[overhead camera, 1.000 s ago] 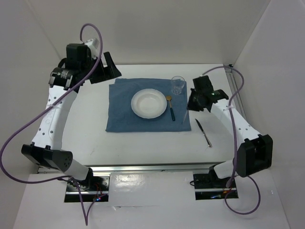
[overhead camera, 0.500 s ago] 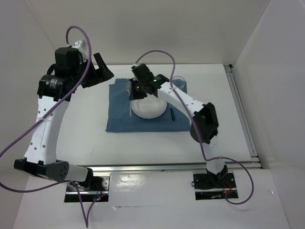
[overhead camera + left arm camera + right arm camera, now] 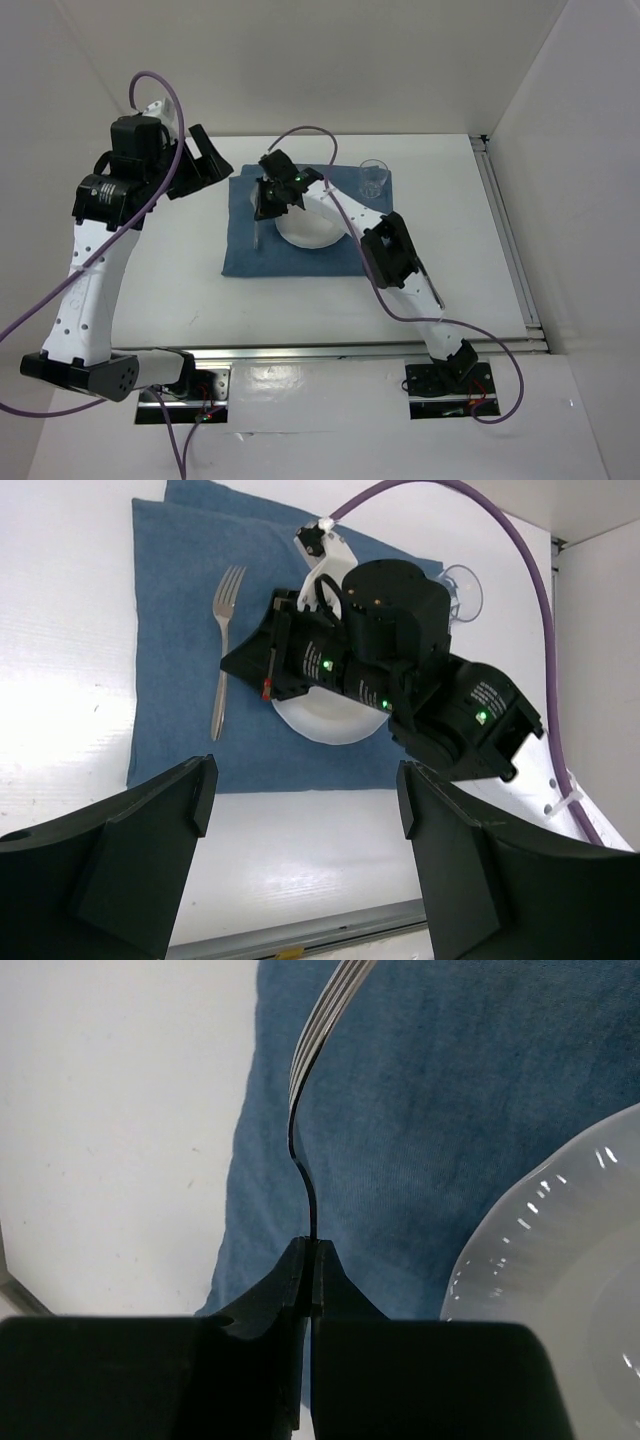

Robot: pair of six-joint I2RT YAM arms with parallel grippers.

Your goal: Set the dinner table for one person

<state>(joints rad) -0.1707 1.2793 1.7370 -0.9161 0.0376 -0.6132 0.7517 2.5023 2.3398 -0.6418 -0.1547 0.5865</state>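
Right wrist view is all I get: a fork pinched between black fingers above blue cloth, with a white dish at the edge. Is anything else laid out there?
Observer: Yes. The top view shows a clear glass standing on the far right corner of the blue placemat, beyond the plate.
Operator: And what is the other arm doing?
Observer: The left gripper is open and empty, held high near the placemat's far left corner. Its camera looks down on the fork.
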